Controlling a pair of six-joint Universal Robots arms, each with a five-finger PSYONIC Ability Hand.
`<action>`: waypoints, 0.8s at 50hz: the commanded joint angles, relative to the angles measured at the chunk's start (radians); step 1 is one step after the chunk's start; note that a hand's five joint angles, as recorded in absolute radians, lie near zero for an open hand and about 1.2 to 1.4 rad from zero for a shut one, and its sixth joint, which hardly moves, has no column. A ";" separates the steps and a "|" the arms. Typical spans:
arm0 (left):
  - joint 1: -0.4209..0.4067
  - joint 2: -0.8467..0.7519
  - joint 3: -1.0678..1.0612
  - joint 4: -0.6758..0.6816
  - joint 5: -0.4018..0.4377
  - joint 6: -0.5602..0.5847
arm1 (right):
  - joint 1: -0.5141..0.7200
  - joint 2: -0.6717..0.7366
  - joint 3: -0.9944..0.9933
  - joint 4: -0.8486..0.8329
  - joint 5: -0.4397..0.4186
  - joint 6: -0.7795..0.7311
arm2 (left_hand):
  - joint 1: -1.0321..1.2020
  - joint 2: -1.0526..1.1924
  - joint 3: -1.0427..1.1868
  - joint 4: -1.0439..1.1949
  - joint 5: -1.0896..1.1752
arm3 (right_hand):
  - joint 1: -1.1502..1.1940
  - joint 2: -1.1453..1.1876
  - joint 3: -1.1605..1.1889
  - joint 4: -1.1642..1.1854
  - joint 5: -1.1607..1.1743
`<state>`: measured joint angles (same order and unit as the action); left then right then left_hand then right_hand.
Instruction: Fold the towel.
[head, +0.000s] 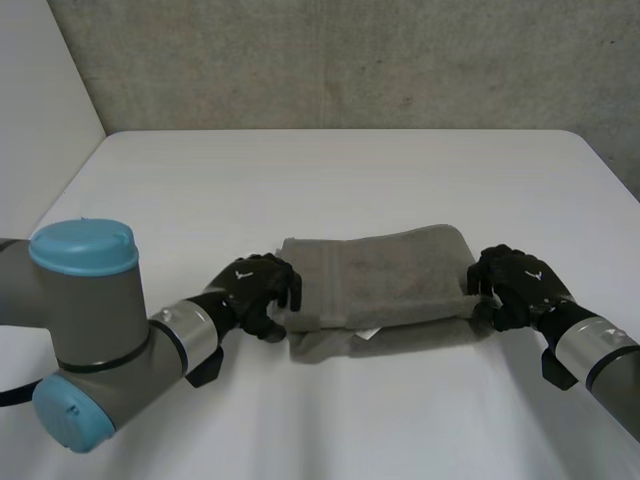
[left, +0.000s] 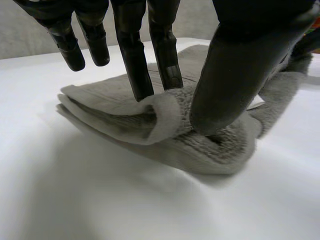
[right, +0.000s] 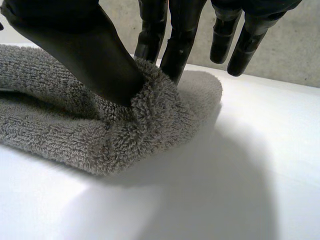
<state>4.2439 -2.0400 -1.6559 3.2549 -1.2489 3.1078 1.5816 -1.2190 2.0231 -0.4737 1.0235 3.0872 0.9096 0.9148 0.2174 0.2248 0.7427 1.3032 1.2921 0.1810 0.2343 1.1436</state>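
Observation:
A grey towel (head: 385, 280) lies folded in layers on the white table (head: 330, 170), between my two hands. My left hand (head: 258, 291) is at the towel's left near corner; in the left wrist view its thumb (left: 235, 75) and fingers (left: 150, 55) pinch the top layer of the towel (left: 165, 117). My right hand (head: 515, 285) is at the towel's right near corner. Its thumb (right: 90, 55) and fingers (right: 172, 45) pinch the towel (right: 75, 125) edge there. A small white tag (head: 366, 333) peeks out at the towel's near edge.
A grey concrete wall (head: 350, 60) rises behind the table's far edge. Bare tabletop stretches beyond the towel and in front of it.

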 joint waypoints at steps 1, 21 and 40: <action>-0.041 0.003 -0.035 -0.003 0.000 -0.008 | -0.055 -0.013 0.016 0.010 -0.046 -0.044 | -0.027 -0.032 -0.043 -0.050 -0.034 | 0.093 0.104 -0.007 -0.060 0.078; 0.106 0.216 -0.143 -0.046 0.017 -0.029 | 0.212 -0.113 -0.187 0.076 -0.066 -0.119 | -0.162 -0.167 -0.043 -0.050 -0.169 | 0.093 0.104 -0.007 -0.060 0.078; 0.355 0.330 -0.147 -0.046 0.065 -0.032 | 0.615 0.130 -0.391 0.076 -0.011 -0.127 | -0.256 -0.261 -0.043 -0.050 -0.263 | 0.093 0.104 -0.007 -0.060 0.078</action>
<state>4.5881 -1.7028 -1.8054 3.2075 -1.1929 3.0787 2.0812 -1.1834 1.6961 -0.3985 0.9801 2.9642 0.6919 0.6815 0.2174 0.2248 0.4876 1.3066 1.3016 0.1811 0.2343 1.1496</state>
